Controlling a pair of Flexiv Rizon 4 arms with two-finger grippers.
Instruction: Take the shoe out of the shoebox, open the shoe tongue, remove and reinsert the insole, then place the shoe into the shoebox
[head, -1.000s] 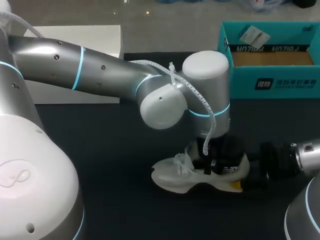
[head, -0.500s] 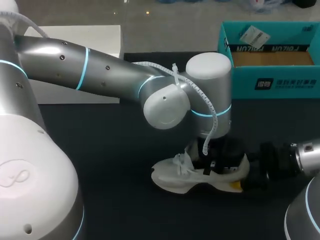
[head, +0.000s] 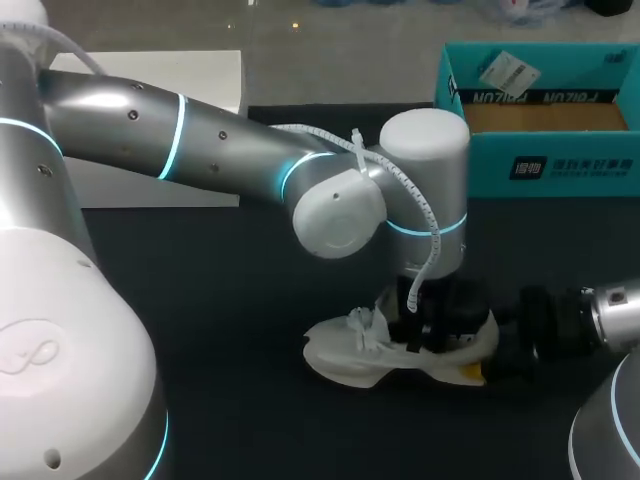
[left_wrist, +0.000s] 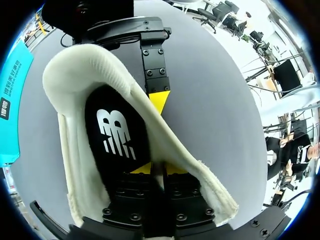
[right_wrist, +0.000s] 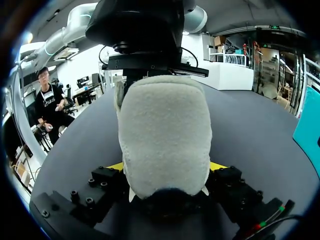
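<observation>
The white shoe stands upright on the black table, heel towards my right arm. My left gripper is down inside the shoe's opening. Its yellow tips rest on the black insole, open by a narrow gap with nothing visible between them. The insole lies flat inside the shoe's white lining. My right gripper is shut on the shoe's heel, one finger on each side. One of its fingers shows beside the shoe in the left wrist view. The teal shoebox stands open at the back right.
A flat white box sits at the back left, partly behind my left arm. The teal box's wall is well behind the shoe, to the right. Bare black table lies left of and in front of the shoe.
My left arm's wrist has shifted slightly to the right over the shoe. The shoe and my right gripper have stayed where they were.
</observation>
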